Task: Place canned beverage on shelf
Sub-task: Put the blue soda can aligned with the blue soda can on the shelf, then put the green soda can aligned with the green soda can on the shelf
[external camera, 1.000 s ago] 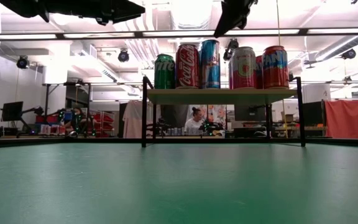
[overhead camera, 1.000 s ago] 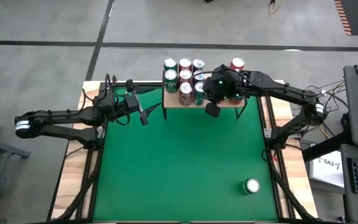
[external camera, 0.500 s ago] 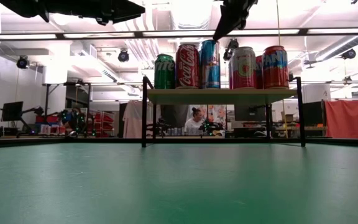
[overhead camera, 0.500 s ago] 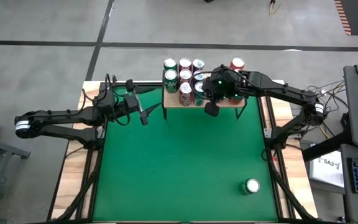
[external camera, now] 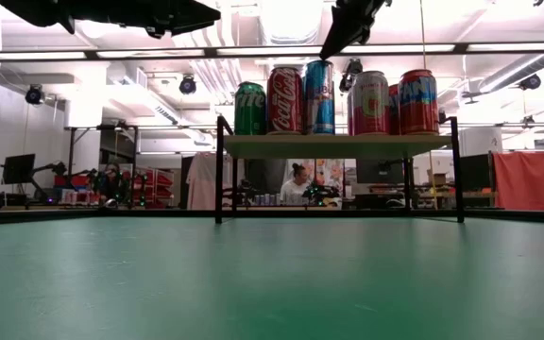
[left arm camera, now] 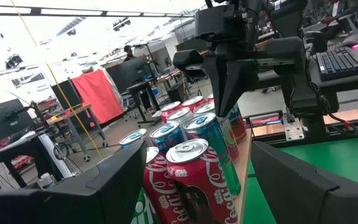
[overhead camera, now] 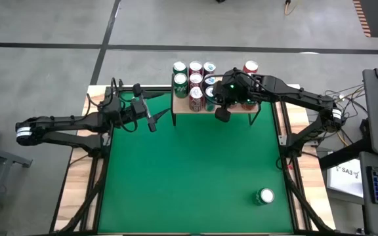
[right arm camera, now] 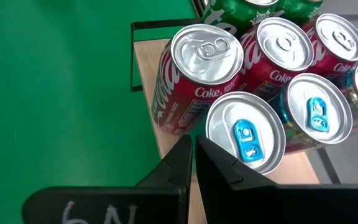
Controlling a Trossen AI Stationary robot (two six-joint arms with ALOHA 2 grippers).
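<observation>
Nothing has moved: my right tool [overhead camera: 222,115] hovers pressed together, empty, above the shelf [overhead camera: 231,109] edge, cans [right arm camera: 207,56] delivered.

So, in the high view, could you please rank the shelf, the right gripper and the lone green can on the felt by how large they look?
1. The shelf, clearly largest, though cans and the arm cover most of it.
2. The right gripper; it hangs nearer the camera than the can.
3. The lone green can.
</observation>
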